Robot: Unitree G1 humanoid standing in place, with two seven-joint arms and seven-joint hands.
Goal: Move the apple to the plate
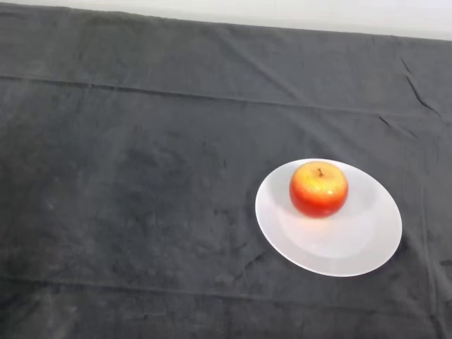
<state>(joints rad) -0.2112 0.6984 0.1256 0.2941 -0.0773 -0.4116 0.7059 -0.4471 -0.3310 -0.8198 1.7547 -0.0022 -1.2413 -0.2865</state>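
Head view shows the counter [141,212] covered by a dark charcoal cloth [155,127] with a soft, slightly napped, matte surface. Along the near edge the fabric lies mostly flat, with a faint horizontal fold line running across it low in the view.

Further in, right of centre, sits the plate [353,247]: a smooth, round, white dish with a shallow, gently raised rim and a dull sheen. It looks oval from this angle. The apple [318,188] rests on the plate, on its far-left part rather than in the middle, upright with its short dark stem pointing up from a small dimple. Its skin is glossy, red around the lower body and shading to orange-yellow near the top, with fine pale speckles. A soft shadow falls on the plate just beneath it.

Beyond the plate, a long straight crease crosses the cloth from left to right, and a few short wrinkles gather at the far right. At the far edge, a pale strip [282,10] borders the cloth.
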